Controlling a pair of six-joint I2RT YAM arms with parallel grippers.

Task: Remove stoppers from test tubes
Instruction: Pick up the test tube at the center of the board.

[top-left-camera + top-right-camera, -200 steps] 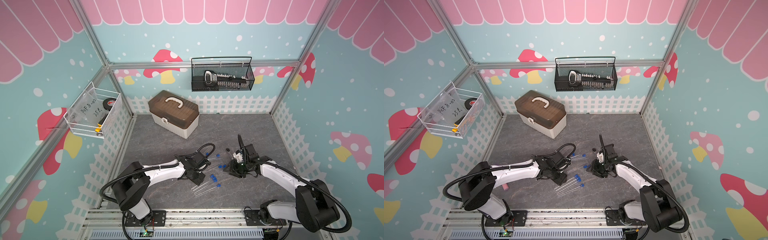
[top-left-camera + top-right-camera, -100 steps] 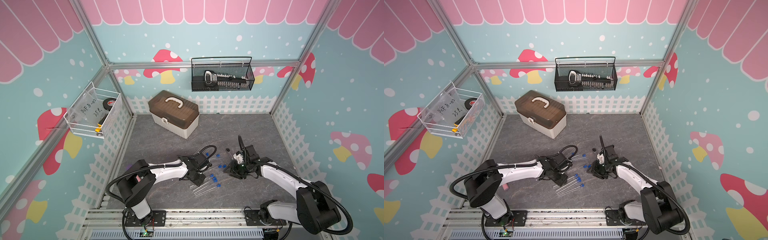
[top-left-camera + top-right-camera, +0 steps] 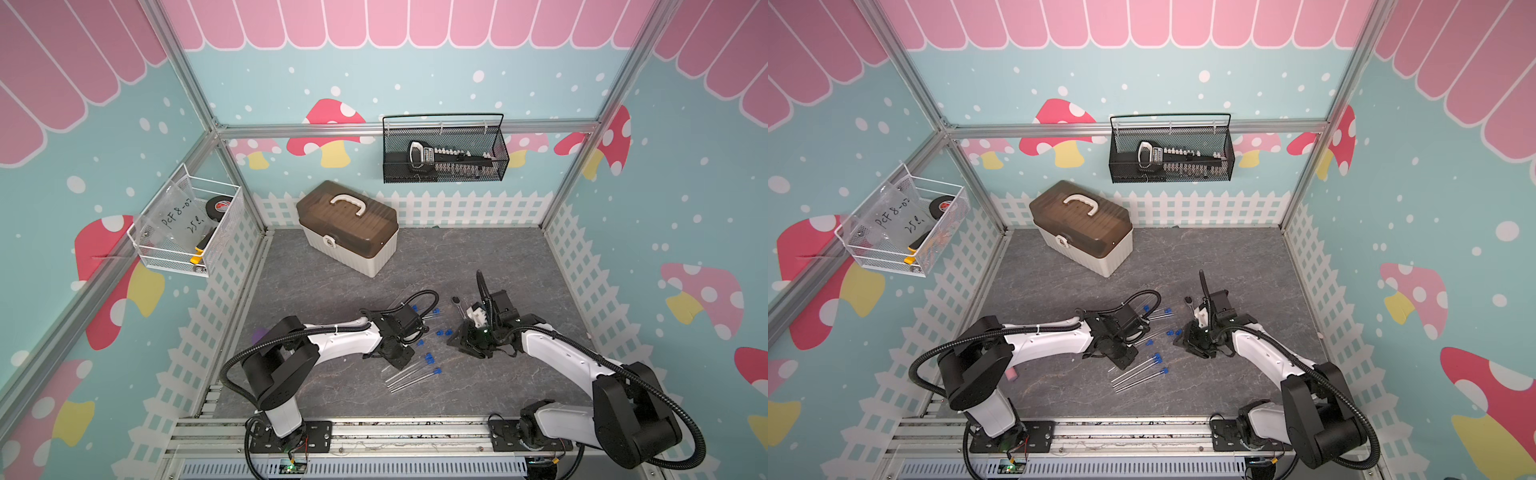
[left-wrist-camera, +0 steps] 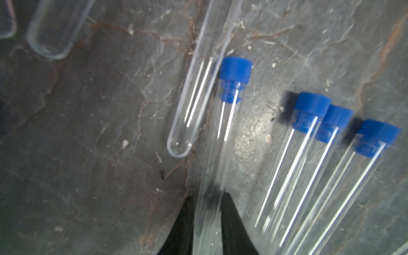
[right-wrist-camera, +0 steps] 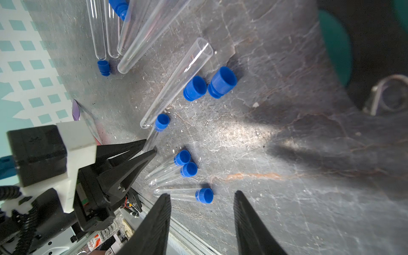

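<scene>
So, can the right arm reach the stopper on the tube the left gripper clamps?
Probably yes: the stopper of the held tube sticks out past the left gripper, uncovered; the right gripper is open. An unstoppered tube beside it may get nudged.

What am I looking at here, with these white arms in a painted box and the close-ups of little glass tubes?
These are two robot arms, the left arm and the right arm, each ending in pincer-like jaws. The two wide pictures come from one camera head overhead; the two close-ups come from small cameras on the arms' wrists. On the grey floor lie thin clear test tubes, some plugged with blue stoppers, others open. A toolbox sits at the back. The left jaws are closed around one capped tube; the right jaws stand open, holding nothing.
</scene>
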